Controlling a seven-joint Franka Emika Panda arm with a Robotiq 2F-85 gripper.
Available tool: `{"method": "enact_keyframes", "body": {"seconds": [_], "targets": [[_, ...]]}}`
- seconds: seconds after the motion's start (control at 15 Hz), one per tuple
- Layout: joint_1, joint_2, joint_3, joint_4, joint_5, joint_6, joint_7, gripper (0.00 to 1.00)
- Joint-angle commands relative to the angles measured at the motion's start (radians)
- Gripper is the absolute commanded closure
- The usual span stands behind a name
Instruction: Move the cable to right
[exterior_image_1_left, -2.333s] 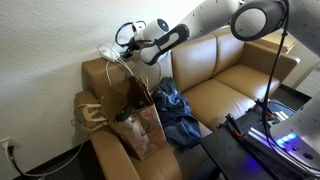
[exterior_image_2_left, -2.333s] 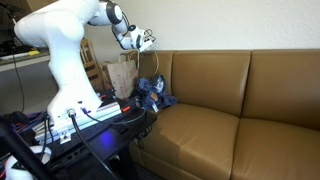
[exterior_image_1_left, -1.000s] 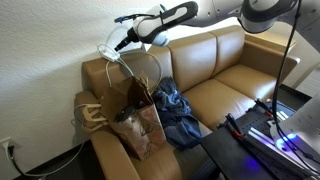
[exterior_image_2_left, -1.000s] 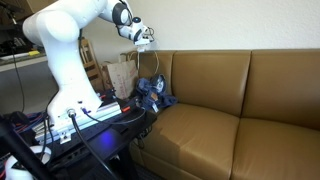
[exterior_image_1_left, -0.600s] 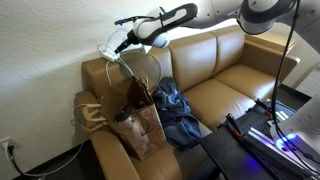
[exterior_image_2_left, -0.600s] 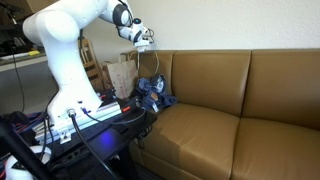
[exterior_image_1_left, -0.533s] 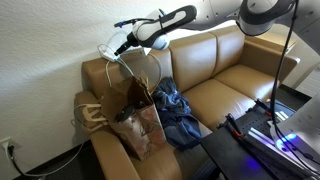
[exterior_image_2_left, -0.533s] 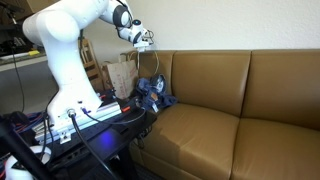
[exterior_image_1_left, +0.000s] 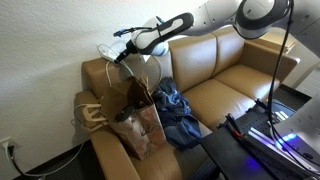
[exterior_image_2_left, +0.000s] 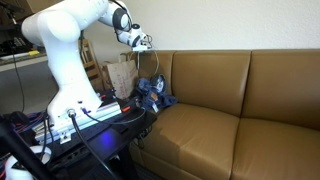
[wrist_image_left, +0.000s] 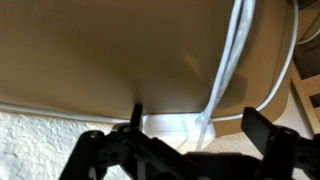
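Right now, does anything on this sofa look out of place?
Yes: a white cable drapes in loose loops over the sofa, at its back corner, and crumpled denim clothing lies heaped beside a brown paper bag.

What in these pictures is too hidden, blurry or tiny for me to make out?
Wrist view: the cable leaves by the top edge; its far end is cut off.
Exterior view: the paper bag partly hides its contents behind its own walls.
Exterior view: the tool is too small to show whether it touches the cable.

white cable, tan-brown sofa, blue crumpled cloth, brown paper bag, off-white speckled wall
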Motion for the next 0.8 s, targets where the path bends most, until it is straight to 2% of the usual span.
{"method": "enact_keyframes", "body": {"seconds": [0.0, 0.2, 0.33, 0.6, 0.73], "targets": [[-0.009, 0.021, 0.034, 0.005, -0.014, 0.028, -0.043, 0.0], [-0.019, 0.021, 0.067, -0.012, -0.024, 0.039, -0.083, 0.0], [-0.035, 0.002, 0.096, -0.049, -0.031, 0.051, -0.114, 0.26], [-0.056, -0.034, 0.125, -0.1, -0.068, 0.102, -0.152, 0.55], [-0.057, -0.05, 0.118, -0.113, -0.089, 0.118, -0.152, 0.68]]}}
